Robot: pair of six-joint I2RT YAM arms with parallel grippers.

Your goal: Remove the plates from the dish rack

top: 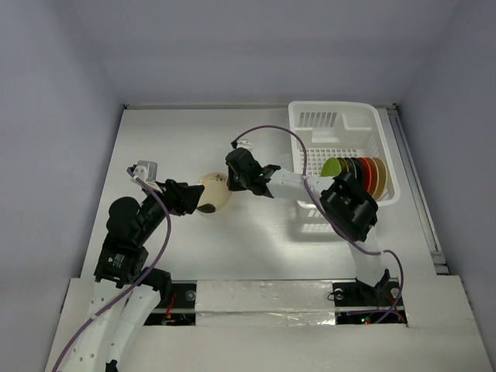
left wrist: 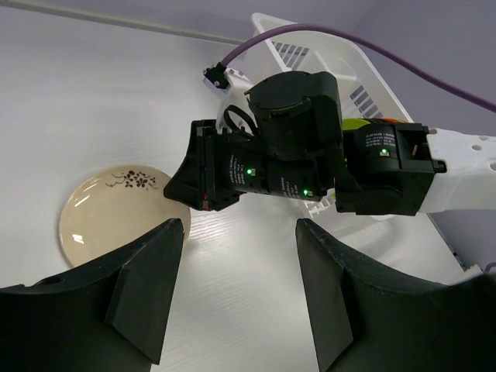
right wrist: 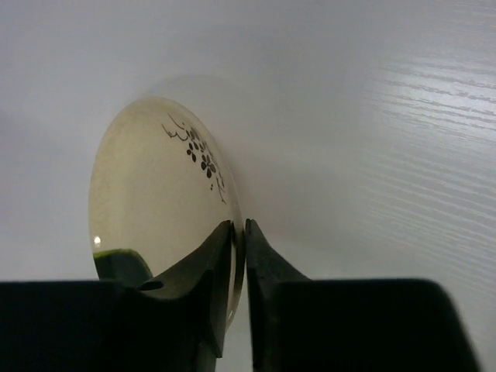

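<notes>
Pinched at the rim by the right gripper [right wrist: 239, 248], jaws clenched thin on its edge: a cream plate [right wrist: 155, 201] with a small dark flower sprig, out over the left-centre of the table [top: 232, 139], well apart from the dish rack [top: 310, 116]. Seen at a slant from the right wrist, lower rim cut off behind the black fingers. Cannot tell whether resting on the table or raised off it. From above, partly covered by both wrists.

Just beside the plate, on its left: left gripper [left wrist: 240, 287], jaws released and wide, nothing between them, only bare table.

Standing on edge in the rack at the far right: a lime green plate [top: 335, 167], a dark plate [top: 350, 166], then orange-red plates [top: 373, 175]. Lower parts hidden behind the right arm [top: 353, 208]; exact count hard to make out. Rack's near end also blocked by that arm.
</notes>
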